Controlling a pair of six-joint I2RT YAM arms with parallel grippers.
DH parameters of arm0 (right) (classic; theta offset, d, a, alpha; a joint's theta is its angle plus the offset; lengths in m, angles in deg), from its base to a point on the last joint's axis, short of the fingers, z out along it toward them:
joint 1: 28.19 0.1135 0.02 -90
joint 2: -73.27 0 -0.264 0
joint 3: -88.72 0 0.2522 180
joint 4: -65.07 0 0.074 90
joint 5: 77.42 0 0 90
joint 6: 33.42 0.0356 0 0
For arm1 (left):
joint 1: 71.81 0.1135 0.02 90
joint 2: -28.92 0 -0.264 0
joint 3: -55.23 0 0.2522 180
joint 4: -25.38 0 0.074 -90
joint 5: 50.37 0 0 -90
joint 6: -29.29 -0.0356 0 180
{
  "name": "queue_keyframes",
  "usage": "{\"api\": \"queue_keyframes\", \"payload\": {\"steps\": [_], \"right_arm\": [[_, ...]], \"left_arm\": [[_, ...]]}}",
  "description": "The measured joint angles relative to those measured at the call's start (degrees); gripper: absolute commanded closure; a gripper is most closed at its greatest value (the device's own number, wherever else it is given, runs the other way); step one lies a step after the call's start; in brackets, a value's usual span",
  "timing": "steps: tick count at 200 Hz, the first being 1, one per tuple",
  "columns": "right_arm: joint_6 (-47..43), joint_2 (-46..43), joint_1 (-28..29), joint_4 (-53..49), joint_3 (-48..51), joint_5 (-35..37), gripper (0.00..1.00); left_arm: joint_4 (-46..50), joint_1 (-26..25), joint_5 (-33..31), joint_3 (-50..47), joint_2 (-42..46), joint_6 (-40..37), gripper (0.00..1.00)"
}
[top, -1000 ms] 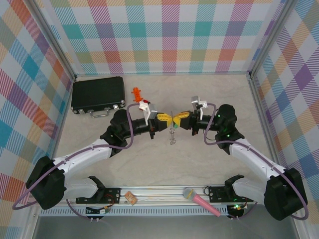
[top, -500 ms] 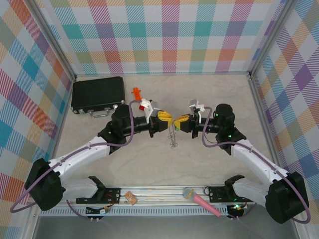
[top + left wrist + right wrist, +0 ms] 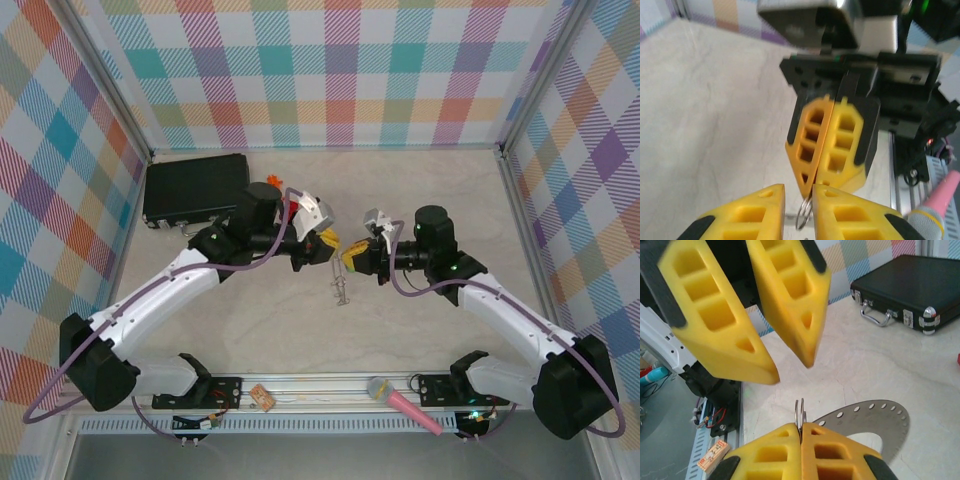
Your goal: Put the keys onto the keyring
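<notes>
My right gripper point(image 3: 801, 426) is shut on the keyring point(image 3: 800, 412). Its thin double wire edge stands up out of the fingertips. A flat silver-grey ring part with small holes point(image 3: 875, 415) spreads out behind it. From above, the keyring point(image 3: 340, 290) hangs under the right gripper point(image 3: 347, 258) at the table's middle. My left gripper point(image 3: 333, 243) faces it tip to tip, open. In the left wrist view its jaws point(image 3: 799, 190) stand slightly apart with the wire keyring point(image 3: 803, 217) in the gap, gripped by neither. The keys are out of view.
A black case point(image 3: 195, 188) lies at the back left, with an orange toy point(image 3: 272, 186) beside it. A pink microphone point(image 3: 403, 404) and a small card point(image 3: 262, 397) rest on the front rail. Checked walls close the sides and back.
The left gripper has opened off the keyring and stayed almost in place. The right gripper, still shut on the keyring, has moved down a little.
</notes>
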Motion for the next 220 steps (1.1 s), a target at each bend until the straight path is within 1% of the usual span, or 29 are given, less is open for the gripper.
{"api": "queue_keyframes", "payload": {"steps": [30, 49, 60, 117, 156, 170, 220], "right_arm": [[-0.74, 0.00, 0.00, -0.52, 0.00, 0.17, 1.00], [-0.76, 0.00, 0.00, -0.59, 0.00, 0.13, 1.00], [-0.76, 0.00, 0.00, -0.59, 0.00, 0.13, 1.00], [-0.74, 0.00, 0.00, -0.57, 0.00, -1.14, 1.00], [-0.68, 0.20, 0.00, -0.39, 0.00, -2.73, 1.00], [-0.52, 0.52, 0.00, -0.33, 0.00, -3.04, 1.00], [-0.48, 0.92, 0.00, -0.31, 0.00, -3.37, 1.00]], "left_arm": [[4.28, 0.46, 1.27, 0.00, -0.61, -1.81, 0.78], [5.31, 0.63, 2.25, 0.00, -0.61, -2.38, 0.72], [5.49, 0.74, 2.60, -0.02, -0.61, -2.82, 0.71], [4.39, 1.18, 3.02, -0.17, -0.61, -2.40, 0.72], [2.27, 1.49, 4.46, -0.20, -1.07, -1.22, 0.73], [2.12, 1.49, 4.87, -0.20, -1.60, -1.11, 0.75], [2.25, 1.49, 6.78, -0.20, -2.97, -1.01, 0.77]]}}
